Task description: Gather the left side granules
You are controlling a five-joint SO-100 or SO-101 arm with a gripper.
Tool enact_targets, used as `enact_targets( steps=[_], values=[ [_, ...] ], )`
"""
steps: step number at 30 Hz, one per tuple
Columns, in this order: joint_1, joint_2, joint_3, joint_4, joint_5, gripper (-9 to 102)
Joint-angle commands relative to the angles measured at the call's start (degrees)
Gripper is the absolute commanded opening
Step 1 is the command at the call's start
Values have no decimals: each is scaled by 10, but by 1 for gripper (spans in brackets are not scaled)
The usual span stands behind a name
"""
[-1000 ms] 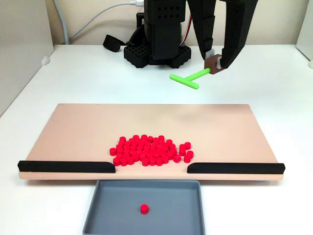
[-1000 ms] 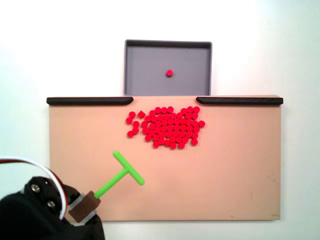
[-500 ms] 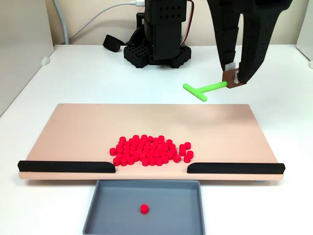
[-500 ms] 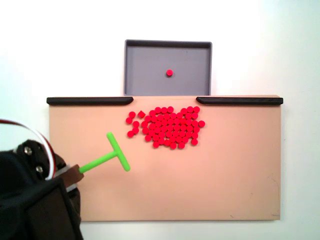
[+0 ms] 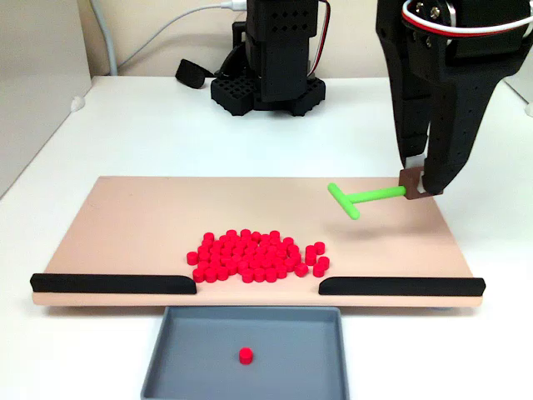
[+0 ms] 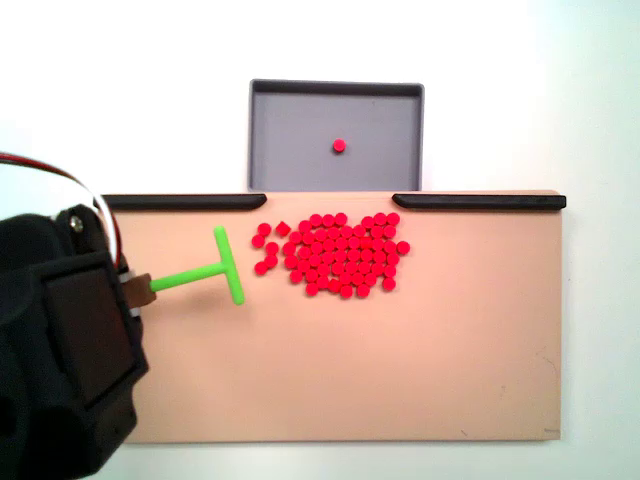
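Moved since a second ago: green T-shaped stick (image 6: 205, 270) carried from the board's far corner to level with the red pile; granules not shifted.
Granules: red granules (image 6: 335, 254) bunched in one patch on the tan board (image 6: 400, 380), just short of the gap between the two black rails (image 6: 180, 201), a few loose ones trailing off the patch's left edge in this top view.
Stray pellet: single one (image 6: 339, 146) already lying in the grey tray (image 6: 290, 110) beyond the gap.
Pile in the front view: same patch (image 5: 254, 255) sits near the front edge, tray (image 5: 191, 350) below it.
Stick: crossbar end nearest the pile, close beside the loose left-hand granules but apart from them; shaft runs sideways back to the claw, crossbar roughly square to that line.
Height: in the front view stick (image 5: 366, 197) appears to hang above the board, not resting on it.
Gripper: gripper (image 5: 418, 185) clamped on the brown block at the shaft's end; seen from above, gripper (image 6: 130, 290) sits at the board's left edge.
Key relation: pile lies straight off the crossbar, to the right in the top view, to the left in the front view.
Judged next: lower the crossbar to the board, then sweep toward the pile to tuck in the stragglers.
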Motion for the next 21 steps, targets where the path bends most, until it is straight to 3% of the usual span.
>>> enact_targets(
  steps=[1,21],
  values=[
    [-14,-7,-18,0,23,0],
    [-9,-63,-74,0,54,0]
  ],
)
